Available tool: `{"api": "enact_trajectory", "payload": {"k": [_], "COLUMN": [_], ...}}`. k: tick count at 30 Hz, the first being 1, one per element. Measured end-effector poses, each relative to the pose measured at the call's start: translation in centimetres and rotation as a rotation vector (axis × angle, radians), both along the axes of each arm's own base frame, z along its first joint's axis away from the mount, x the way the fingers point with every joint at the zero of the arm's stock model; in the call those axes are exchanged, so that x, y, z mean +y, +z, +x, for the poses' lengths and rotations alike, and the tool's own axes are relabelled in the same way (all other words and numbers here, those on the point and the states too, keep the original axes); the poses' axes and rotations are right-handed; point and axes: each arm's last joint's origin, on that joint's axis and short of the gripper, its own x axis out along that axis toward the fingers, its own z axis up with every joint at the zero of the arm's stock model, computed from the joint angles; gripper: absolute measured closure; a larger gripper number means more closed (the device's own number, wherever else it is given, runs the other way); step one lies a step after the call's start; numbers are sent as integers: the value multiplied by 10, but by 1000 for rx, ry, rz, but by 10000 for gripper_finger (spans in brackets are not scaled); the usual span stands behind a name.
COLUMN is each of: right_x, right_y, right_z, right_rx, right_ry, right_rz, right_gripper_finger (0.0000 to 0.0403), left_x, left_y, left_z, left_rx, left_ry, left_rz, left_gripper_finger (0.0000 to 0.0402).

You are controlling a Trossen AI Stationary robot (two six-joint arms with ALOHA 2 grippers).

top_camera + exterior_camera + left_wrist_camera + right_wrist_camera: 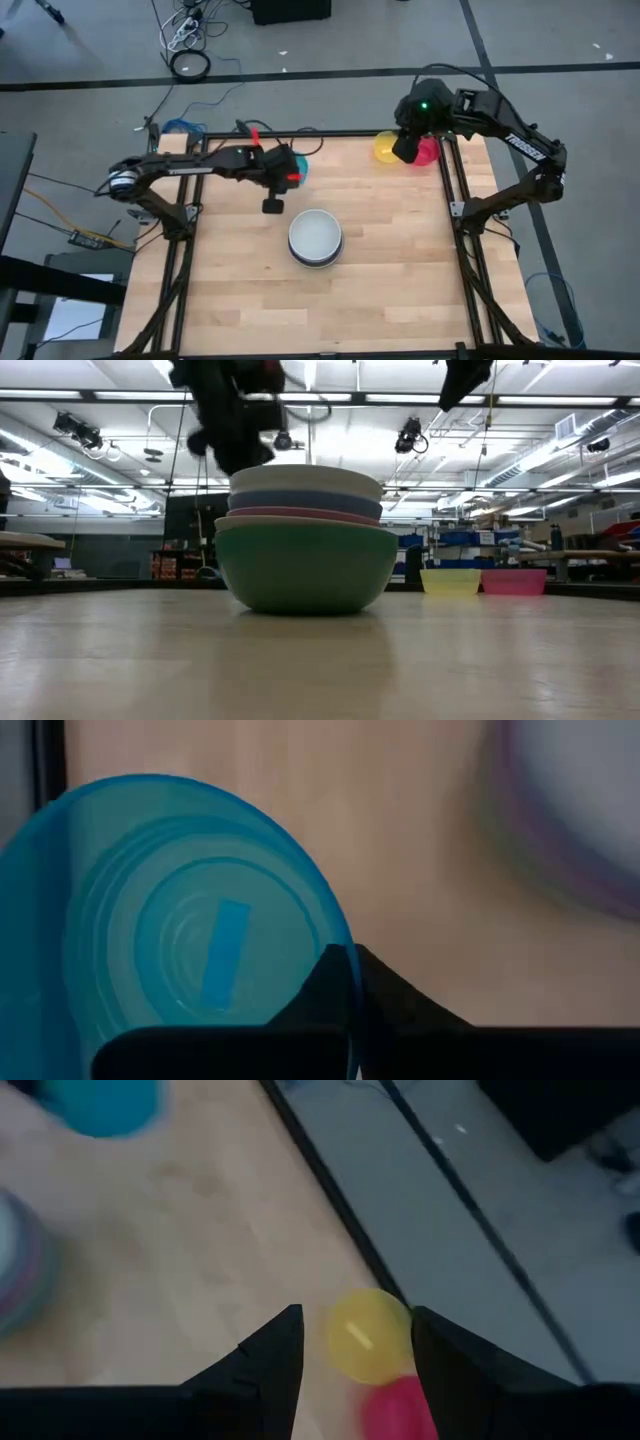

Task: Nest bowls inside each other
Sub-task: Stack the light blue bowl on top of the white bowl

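Observation:
My left gripper [292, 170] is shut on a cyan bowl [170, 930] at the table's far left-middle, raised above the wood. A stack of nested bowls [315, 237] stands mid-table. In the low view it shows a green bowl [305, 565] at the bottom, then pink and blue rims, and a pale bowl on top. At the far right edge a yellow bowl [385, 148] and a red bowl [430, 152] rest on their bases. My right gripper [355, 1340] hangs open above them, with the yellow bowl [370, 1335] seen between its fingers. My left gripper pinches the cyan bowl's rim [335, 945], with one finger inside the bowl and the other finger [400, 995] outside its wall. The fingers slant down from the table's left. The bowl hangs tilted, its hollow turned toward the wrist, clear of the table.
Bare wood lies between the stack and the near edge and on both sides of the stack. A black metal frame [450, 200] runs along the table's edges. Cables lie on the floor beyond the far edge.

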Motion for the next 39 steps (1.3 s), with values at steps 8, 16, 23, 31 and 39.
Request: {"api": "enact_trajectory", "payload": {"k": [8,16,23,31,39], "right_x": [-16,-29,-34,-33,-33], "right_y": [-2,-2,-2,-2,-8], "right_z": [-8,-17,-19,-19,-18], "right_rx": [35,50,50,40,48], "right_ry": [-40,-91,-104,-95,-72], "right_rz": [-17,-26,-36,-16,85], "right_gripper_finger": [231,238,240,243,242], "left_x": [-52,-92,-116,-126,-124], "left_y": [33,31,25,3,-7], "left_z": [0,12,25,42,47], "left_rx": [-87,-128,-170,-134,-100], "left_ry": [-203,-306,-387,-400,-303], "left_rz": [-201,-297,-380,-417,-406], "left_gripper_finger": [400,400,400,400,361]}}
